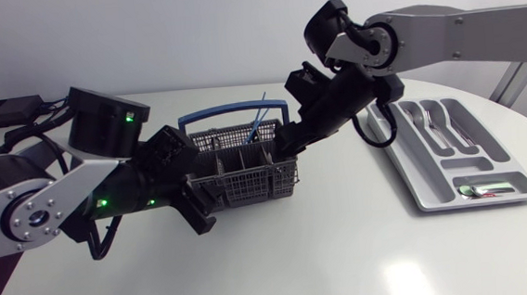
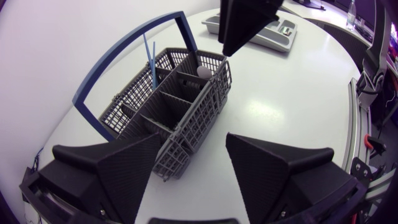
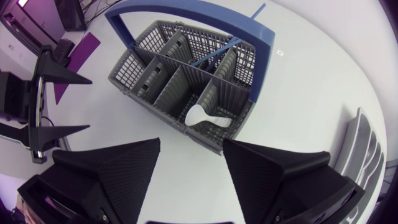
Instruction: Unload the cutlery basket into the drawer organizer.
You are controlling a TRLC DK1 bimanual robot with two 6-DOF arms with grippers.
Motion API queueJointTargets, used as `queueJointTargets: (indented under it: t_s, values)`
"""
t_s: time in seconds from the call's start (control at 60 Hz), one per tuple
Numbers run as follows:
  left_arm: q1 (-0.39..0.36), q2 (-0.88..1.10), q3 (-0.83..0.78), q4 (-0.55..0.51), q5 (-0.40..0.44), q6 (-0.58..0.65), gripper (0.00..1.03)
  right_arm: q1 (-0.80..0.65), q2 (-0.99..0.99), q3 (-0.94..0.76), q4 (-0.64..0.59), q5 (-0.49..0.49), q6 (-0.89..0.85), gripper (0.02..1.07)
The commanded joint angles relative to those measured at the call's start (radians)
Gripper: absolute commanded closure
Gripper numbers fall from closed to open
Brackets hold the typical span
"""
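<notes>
The grey cutlery basket [image 1: 247,172] with a blue handle [image 1: 219,115] stands mid-table. A white spoon [image 3: 205,116] lies in its end compartment, also seen as the spoon [image 2: 203,73]. Thin blue sticks [image 1: 260,120] lean in a rear compartment. My right gripper [image 1: 287,146] hovers open just over the spoon's end of the basket [image 3: 180,74], with the spoon ahead of its fingers. My left gripper [image 2: 193,168] is open at the opposite end of the basket [image 2: 168,106]; that end's corner lies between its fingers, one finger against the wall, the other apart.
The grey drawer organizer [image 1: 414,169] lies at the right with several pieces of cutlery in its slots, and a green-and-red item [image 1: 485,188] in the front slot. Bare white table runs along the front.
</notes>
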Motion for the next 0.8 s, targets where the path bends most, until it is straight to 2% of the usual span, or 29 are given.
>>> queueJointTargets:
  t_s: [0.0, 0.1, 0.267, 0.367, 0.45, 0.633, 0.783]
  values:
    - [0.004, -0.030, -0.034, 0.026, 0.011, 0.055, 0.29, 0.012, 0.058, 0.050, -0.021, 0.000, 0.074, 0.46]
    - [0.009, -0.033, -0.042, 0.033, 0.059, 0.068, 0.29, 0.027, 0.101, 0.085, -0.015, 0.002, 0.125, 0.54]
    - [0.016, -0.024, -0.046, 0.062, 0.095, 0.074, 0.29, 0.059, 0.148, 0.113, 0.002, 0.012, 0.170, 0.57]
    - [0.029, -0.013, -0.046, 0.069, 0.106, 0.074, 0.29, 0.081, 0.177, 0.125, 0.008, 0.065, 0.186, 0.64]
    - [0.030, -0.013, -0.054, 0.075, 0.106, 0.074, 0.29, 0.082, 0.190, 0.130, 0.010, 0.082, 0.197, 0.70]
    - [0.030, -0.014, -0.069, 0.090, 0.106, 0.077, 0.29, 0.081, 0.199, 0.120, 0.025, 0.123, 0.200, 0.91]
    - [0.021, -0.016, -0.080, 0.105, 0.106, 0.077, 0.29, 0.084, 0.205, 0.111, 0.044, 0.126, 0.200, 0.99]
